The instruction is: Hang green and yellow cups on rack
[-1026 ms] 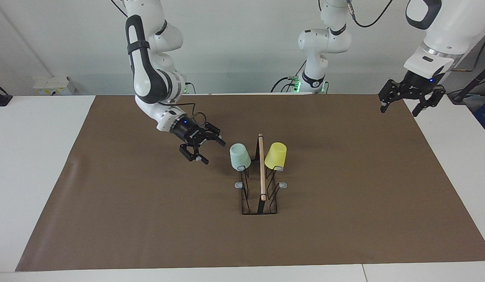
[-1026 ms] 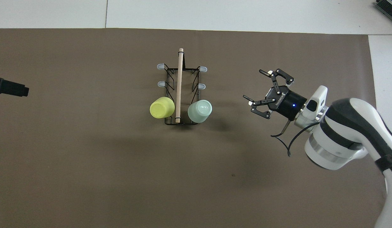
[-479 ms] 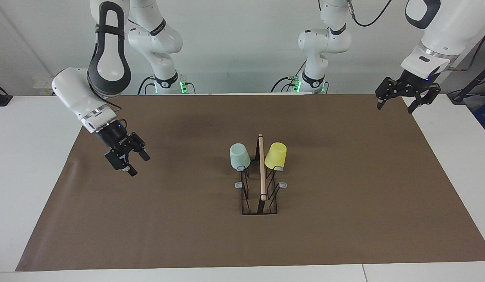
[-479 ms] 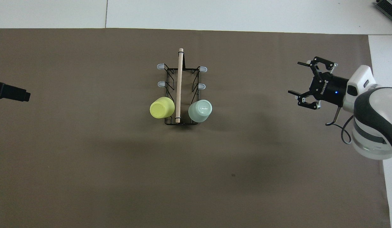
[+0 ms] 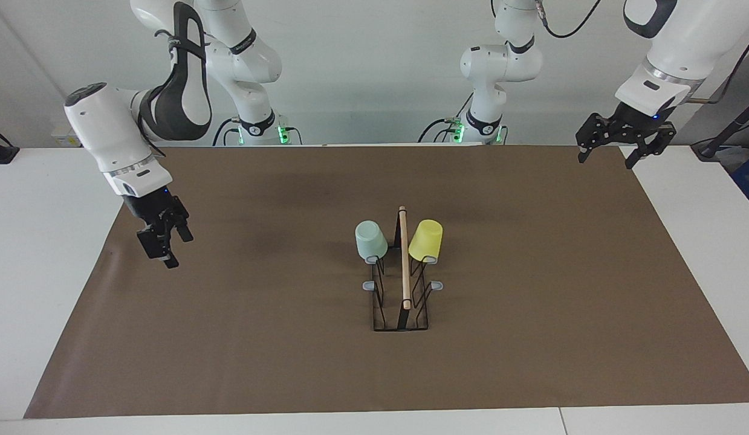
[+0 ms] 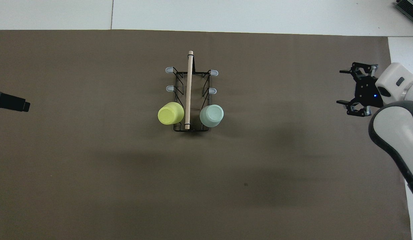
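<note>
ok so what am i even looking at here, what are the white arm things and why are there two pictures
The white things are two robot arms, each ending in a two-finger gripper. One picture faces the robots from across the table; the other looks down from above their own end, so the sides swap between them.

On the brown mat stands a black wire rack with a wooden dowel on top. A green cup and a yellow cup hang upside down on its pegs nearest the robots, one on each side.

Nothing is held. The right gripper hangs open over the mat's edge at its end, and the left gripper is open and raised over the mat's side.
</note>
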You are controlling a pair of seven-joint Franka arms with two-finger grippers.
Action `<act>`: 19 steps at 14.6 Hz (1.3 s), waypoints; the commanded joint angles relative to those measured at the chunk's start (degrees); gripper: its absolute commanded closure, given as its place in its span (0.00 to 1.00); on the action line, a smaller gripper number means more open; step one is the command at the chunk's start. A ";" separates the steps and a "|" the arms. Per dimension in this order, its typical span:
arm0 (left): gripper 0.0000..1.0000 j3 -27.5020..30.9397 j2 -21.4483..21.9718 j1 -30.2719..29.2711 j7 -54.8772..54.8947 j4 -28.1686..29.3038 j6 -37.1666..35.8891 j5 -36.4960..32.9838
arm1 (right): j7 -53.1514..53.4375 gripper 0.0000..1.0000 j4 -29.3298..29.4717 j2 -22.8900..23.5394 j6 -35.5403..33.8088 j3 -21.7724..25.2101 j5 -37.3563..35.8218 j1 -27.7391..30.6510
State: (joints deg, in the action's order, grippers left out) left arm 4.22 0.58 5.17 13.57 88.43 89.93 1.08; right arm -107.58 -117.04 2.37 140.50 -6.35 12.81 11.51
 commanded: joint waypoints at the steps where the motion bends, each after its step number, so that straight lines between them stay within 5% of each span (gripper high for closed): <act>1: 0.00 -0.97 2.75 -1.13 -0.22 2.44 -0.54 0.23 | 12.43 0.00 0.05 -2.01 -1.89 -0.94 -11.02 0.00; 6: 0.00 -2.29 3.02 -1.13 -0.30 3.06 -0.02 -2.05 | 33.78 0.00 2.68 -2.37 -6.11 -1.21 -19.56 -3.51; 14: 0.00 -2.29 2.85 -1.13 -0.39 3.06 0.60 -2.05 | 78.79 0.00 11.64 -2.02 -23.06 0.28 -23.09 -8.34; 19: 0.00 -2.20 2.85 -1.13 -0.92 2.88 0.60 -1.88 | 93.15 0.00 20.17 -2.02 -39.84 10.71 -18.37 -16.59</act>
State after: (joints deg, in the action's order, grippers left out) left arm 2.71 2.14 4.87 13.35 89.85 89.78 0.06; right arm -17.03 -99.12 0.18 104.03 0.90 -7.67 -2.67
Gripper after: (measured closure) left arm 0.000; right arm 0.000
